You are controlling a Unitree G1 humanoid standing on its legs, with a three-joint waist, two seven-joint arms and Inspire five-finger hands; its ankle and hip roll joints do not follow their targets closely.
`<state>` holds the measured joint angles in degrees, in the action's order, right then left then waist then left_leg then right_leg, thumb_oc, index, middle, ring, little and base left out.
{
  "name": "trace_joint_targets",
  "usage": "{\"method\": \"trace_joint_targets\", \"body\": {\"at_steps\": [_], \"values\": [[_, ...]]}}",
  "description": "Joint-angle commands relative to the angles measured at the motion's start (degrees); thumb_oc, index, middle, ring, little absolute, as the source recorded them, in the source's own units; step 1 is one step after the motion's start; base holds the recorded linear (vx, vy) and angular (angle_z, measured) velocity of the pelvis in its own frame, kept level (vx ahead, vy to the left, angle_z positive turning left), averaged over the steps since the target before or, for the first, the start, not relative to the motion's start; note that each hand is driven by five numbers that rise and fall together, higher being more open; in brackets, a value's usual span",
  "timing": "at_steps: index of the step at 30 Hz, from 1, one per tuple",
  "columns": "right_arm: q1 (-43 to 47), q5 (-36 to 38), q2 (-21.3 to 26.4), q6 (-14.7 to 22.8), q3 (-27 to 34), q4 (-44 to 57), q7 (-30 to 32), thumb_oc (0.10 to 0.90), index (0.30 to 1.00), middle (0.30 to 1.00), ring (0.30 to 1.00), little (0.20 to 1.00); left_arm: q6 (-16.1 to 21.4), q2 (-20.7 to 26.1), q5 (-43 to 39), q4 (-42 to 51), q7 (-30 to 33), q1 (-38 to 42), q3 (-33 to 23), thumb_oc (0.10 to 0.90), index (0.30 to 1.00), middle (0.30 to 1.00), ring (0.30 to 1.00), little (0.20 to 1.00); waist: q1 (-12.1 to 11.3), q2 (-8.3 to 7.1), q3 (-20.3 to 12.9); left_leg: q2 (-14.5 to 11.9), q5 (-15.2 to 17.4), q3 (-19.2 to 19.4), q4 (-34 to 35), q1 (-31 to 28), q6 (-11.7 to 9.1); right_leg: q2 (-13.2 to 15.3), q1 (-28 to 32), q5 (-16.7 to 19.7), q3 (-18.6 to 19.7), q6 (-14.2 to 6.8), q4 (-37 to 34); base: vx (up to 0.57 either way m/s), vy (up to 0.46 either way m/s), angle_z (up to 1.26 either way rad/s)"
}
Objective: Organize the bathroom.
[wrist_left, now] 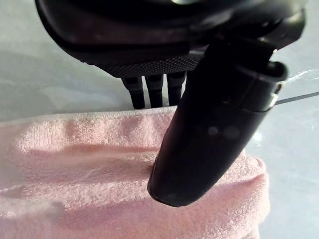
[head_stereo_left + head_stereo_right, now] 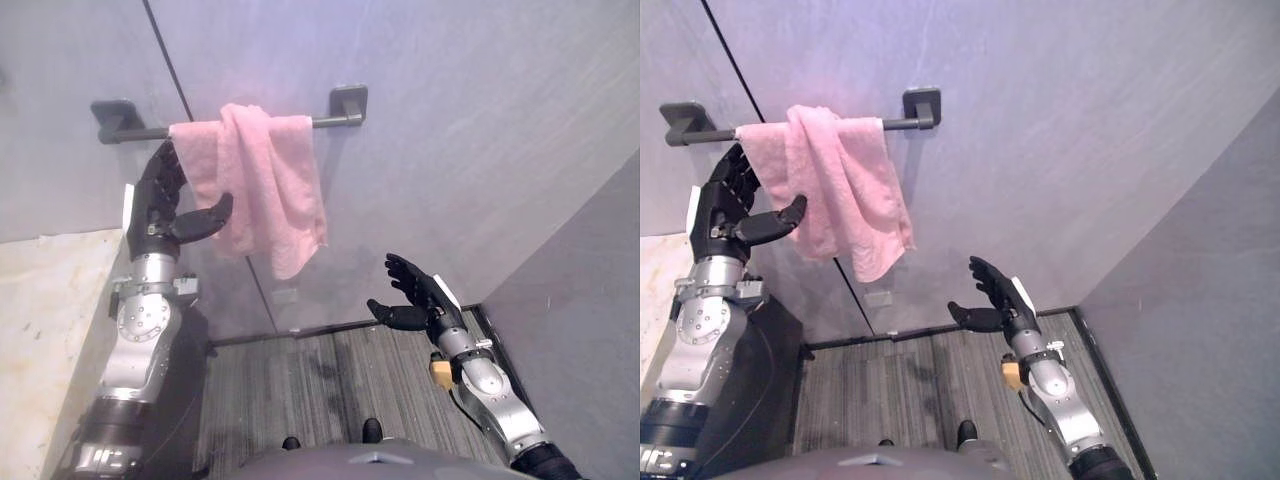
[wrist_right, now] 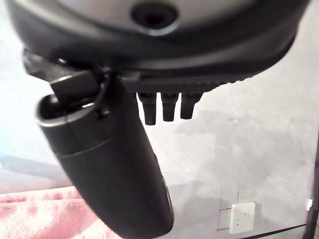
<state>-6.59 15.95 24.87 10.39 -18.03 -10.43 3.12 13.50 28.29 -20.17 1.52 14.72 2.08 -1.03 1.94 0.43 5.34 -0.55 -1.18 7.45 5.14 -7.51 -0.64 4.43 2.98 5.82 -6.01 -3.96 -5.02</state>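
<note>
A pink towel (image 2: 262,180) hangs bunched over a dark wall rail (image 2: 335,120), its long end drooping to the right. My left hand (image 2: 165,205) is raised beside the towel's left edge, fingers straight behind the cloth and thumb (image 1: 209,124) out in front of it, not closed on it. The towel (image 1: 89,174) lies just past that thumb in the left wrist view. My right hand (image 2: 412,295) hovers lower, right of the towel and apart from it, fingers straight and palm empty. Its thumb (image 3: 109,164) points at the bare wall.
Grey wall panels with a dark seam (image 2: 170,60) stand behind the rail. A pale counter (image 2: 45,320) lies at the left. Striped grey floor (image 2: 320,385) runs below. A small white wall socket (image 3: 241,218) sits low on the wall.
</note>
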Motion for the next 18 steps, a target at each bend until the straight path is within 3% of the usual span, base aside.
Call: {"method": "trace_joint_targets", "body": {"at_steps": [1,2,4,6,7,8,9,10,18], "values": [[3.0,-1.4,0.7,4.4,0.2,2.7,0.3,0.8,0.9,0.9,0.9,0.9,5.5,5.7,-0.8,-3.8,0.6,6.5,-2.9,0.591,0.587,0.587,0.587,0.587,0.8,-0.37,-4.4,1.4,4.1,0.6,-0.1,0.0,1.8,2.7,1.8,-4.3,-1.9,-3.6,1.2,0.0,0.0,0.0],[2.9,-1.3,0.8,4.4,0.1,2.8,0.2,0.8,0.9,0.9,0.9,0.9,5.7,6.2,-0.7,-5.0,0.4,6.8,-3.1,0.464,0.396,0.396,0.396,0.396,0.9,-0.32,-4.4,1.4,4.1,0.9,-0.2,-0.1,1.8,2.7,1.8,-4.4,-1.8,-3.7,1.2,0.0,0.0,0.0],[2.7,-1.4,1.0,4.2,0.3,3.0,0.0,0.8,0.9,0.9,0.9,0.9,5.7,6.8,-1.3,-5.7,0.3,6.8,-3.4,0.438,0.356,0.356,0.356,0.356,1.1,-0.28,-4.4,1.4,4.1,1.0,-0.2,-0.1,1.8,2.7,1.8,-4.3,-1.7,-3.8,1.2,0.0,0.0,0.0],[2.6,-1.4,1.1,4.2,0.4,2.9,-0.3,0.8,0.9,0.9,0.9,0.9,5.6,7.3,-1.9,-6.5,-0.1,6.9,-3.8,0.521,0.481,0.481,0.481,0.481,1.2,-0.2,-4.4,1.4,4.2,1.1,-0.2,-0.2,1.9,2.8,1.7,-4.3,-1.5,-3.8,1.2,0.0,0.0,0.0],[2.6,-1.4,1.2,4.3,0.4,2.6,-0.4,0.8,0.9,0.9,0.9,0.9,5.8,7.6,-2.7,-7.0,-0.3,6.9,-4.0,0.54,0.509,0.509,0.509,0.509,1.2,-0.16,-4.4,1.5,4.2,1.2,-0.3,-0.2,1.9,2.8,1.7,-4.3,-1.5,-3.8,1.2,0.0,0.0,0.0],[2.6,-1.5,1.2,4.5,0.4,2.5,-0.5,0.8,0.9,0.9,0.9,0.9,5.9,7.7,-3.3,-7.2,-0.7,6.8,-4.1,0.689,0.733,0.733,0.733,0.733,1.2,-0.13,-4.4,1.4,4.2,1.3,-0.4,-0.2,1.9,2.8,1.6,-4.3,-1.4,-3.8,1.3,0.0,0.0,0.0],[2.5,-1.5,1.2,4.6,0.5,2.3,-0.6,0.8,0.9,0.9,0.9,0.9,5.9,7.7,-3.7,-7.4,-0.9,6.6,-4.5,0.761,0.841,0.841,0.841,0.841,1.2,-0.1,-4.4,1.4,4.3,1.3,-0.5,-0.2,1.9,2.8,1.6,-4.3,-1.3,-3.9,1.3,0.0,0.0,0.0],[2.5,-1.6,1.2,4.5,0.5,2.3,-0.6,0.8,0.9,0.9,0.9,0.9,5.9,7.6,-4.2,-7.5,-1.1,6.5,-4.7,0.8,0.9,0.9,0.9,0.9,1.2,-0.09,-4.3,1.5,4.3,1.4,-0.5,-0.2,1.9,2.8,1.6,-4.3,-1.3,-3.9,1.3,0.0,0.0,0.0],[2.5,-1.4,1.2,4.6,0.2,2.2,-1.0,0.8,0.9,0.9,0.9,0.9,6.2,6.9,-4.9,-8.4,-2.4,5.8,-5.4,0.8,0.9,0.9,0.9,0.9,1.0,-0.17,-4.2,1.7,4.6,1.5,-0.8,-0.2,2.0,3.0,1.6,-4.4,-1.2,-3.9,1.5,0.0,0.0,0.0]]}}
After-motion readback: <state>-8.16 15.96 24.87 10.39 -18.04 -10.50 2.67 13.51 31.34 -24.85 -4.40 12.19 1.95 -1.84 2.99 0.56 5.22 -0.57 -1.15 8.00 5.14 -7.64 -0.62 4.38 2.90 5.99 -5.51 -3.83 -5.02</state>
